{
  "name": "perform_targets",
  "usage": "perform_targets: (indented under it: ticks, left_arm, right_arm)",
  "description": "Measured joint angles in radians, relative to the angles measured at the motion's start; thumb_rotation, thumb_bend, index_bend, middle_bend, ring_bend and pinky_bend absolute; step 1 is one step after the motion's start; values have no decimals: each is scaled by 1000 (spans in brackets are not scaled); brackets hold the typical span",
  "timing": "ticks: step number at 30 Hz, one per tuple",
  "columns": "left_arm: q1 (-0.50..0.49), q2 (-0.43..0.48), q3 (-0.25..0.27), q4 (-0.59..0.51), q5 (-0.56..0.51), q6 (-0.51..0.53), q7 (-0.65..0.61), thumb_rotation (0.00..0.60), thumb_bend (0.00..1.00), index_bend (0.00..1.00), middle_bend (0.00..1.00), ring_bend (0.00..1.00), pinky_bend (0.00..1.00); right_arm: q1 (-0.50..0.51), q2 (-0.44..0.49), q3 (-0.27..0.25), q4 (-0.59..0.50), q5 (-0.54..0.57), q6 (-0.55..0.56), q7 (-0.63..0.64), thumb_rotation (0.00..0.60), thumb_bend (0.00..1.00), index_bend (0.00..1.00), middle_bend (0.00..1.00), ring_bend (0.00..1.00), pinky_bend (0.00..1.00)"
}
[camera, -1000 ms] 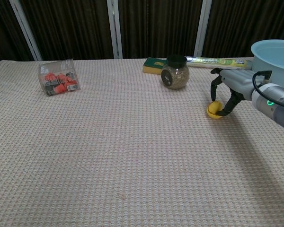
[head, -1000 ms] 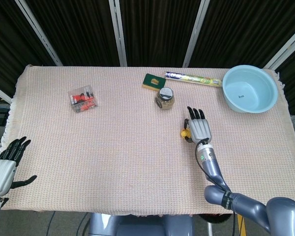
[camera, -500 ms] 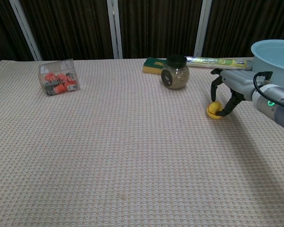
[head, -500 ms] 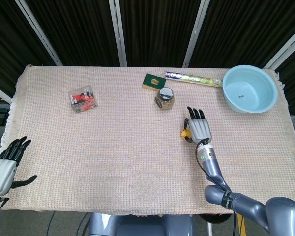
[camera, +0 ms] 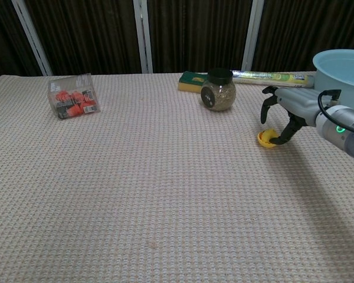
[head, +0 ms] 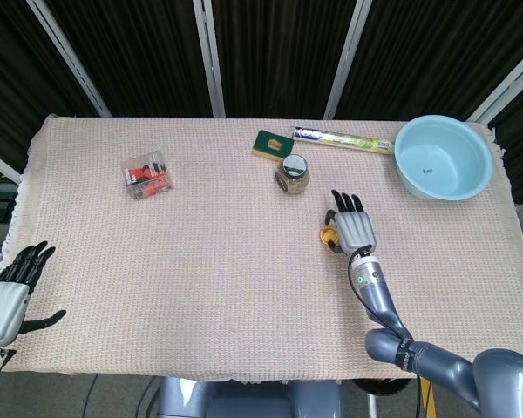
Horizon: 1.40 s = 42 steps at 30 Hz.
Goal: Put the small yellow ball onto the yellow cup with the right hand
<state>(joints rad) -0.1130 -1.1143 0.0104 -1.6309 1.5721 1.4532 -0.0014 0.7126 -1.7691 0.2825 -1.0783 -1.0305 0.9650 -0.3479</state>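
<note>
Small yellow ball (camera: 268, 138), at 5 o'clock of the jar (camera: 218, 92), sits between curled thumb and fingers of right hand (camera: 281, 115), grip unclear; likely light, slippery, rolls—pinch across middle.

Rough woven tablecloth (camera: 135, 194); glossy plastic basin (head: 442, 157); glass jar (camera: 218, 94).
</note>
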Motion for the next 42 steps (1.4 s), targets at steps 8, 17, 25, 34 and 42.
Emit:
perform_targets:
  ticks: [8,17,25,34,42]
  left_arm:
    - [0,0,0,1,0,0,0,600,0,0,0,0,217]
    - [0,0,-1,3,-9,-4,4,600,0,0,0,0,217]
    - [7,-3,0,7,1,15,36,600,0,0,0,0,217]
    - [23,-9,3,15,4,40,61,600,0,0,0,0,216]
    - [33,-11,7,13,12,55,76,600,0,0,0,0,217]
  right_arm:
    - [-3,13,-7,-11,-4,1,-4,600,25,330,0,0,0]
    - [-33,108,-28,-126,-11,14,-31,600,0,179,0,0,0]
    - [-126,293,-89,-362,-39,96,-77,600,0,76,0,0,0]
    - [-311,562,-200,-666,-105,284,-94,600,0,40,0,0,0]
    - [-455,654,-292,-736,-211,431,-30,600,0,48,0,0,0]
